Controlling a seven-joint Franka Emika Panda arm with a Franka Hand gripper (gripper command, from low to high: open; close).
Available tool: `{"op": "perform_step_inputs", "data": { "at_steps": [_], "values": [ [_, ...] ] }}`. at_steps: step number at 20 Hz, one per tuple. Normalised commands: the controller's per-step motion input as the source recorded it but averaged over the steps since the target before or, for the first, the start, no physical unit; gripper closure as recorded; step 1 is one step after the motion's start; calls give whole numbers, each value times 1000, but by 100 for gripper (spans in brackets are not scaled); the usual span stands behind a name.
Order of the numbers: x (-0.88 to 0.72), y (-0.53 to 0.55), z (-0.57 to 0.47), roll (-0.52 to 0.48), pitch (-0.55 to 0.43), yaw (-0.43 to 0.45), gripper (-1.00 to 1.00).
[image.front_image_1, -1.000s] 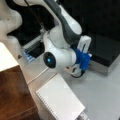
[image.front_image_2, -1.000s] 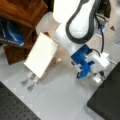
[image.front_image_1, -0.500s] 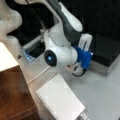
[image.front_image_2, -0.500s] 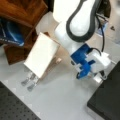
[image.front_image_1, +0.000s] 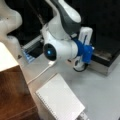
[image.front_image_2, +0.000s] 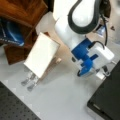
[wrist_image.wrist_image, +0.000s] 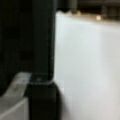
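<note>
Gripper (image.front_image_2: 101, 72) raised beside black box (image.front_image_2: 107, 100); grip state unclear; notebook (image.front_image_2: 41, 57) stands tilted.

White Panda arm (image.front_image_1: 62, 30) was bent over, wrist pointing more sideways than down, in both front views. Blue-and-white camera mount (image.front_image_2: 86, 58) sat on the wrist just above the gripper. Gripper (image.front_image_2: 103, 72) was raised, well above the surface, at the wrist's outer end; in a front view (image.front_image_1: 78, 66) it was mostly hidden behind the wrist. One dark finger (wrist_image.wrist_image: 41, 97) showed in the wrist view, low left. Finger spacing not readable.
</note>
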Motion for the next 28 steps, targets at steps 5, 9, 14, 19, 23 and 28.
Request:
{"op": "perform_step_inputs", "data": {
  "at_steps": [5, 9, 14, 19, 23, 28],
  "values": [
    [179, 129, 433, -34, 78, 102, 100],
    [200, 167, 374, 11, 80, 100, 100],
    [233, 231, 297, 67, 58, 78, 100],
    [264, 288, 191, 143, 50, 34, 100],
    [247, 236, 81, 190, 76, 4, 100],
    [222, 167, 31, 248, 86, -7, 100]
  ]
}}
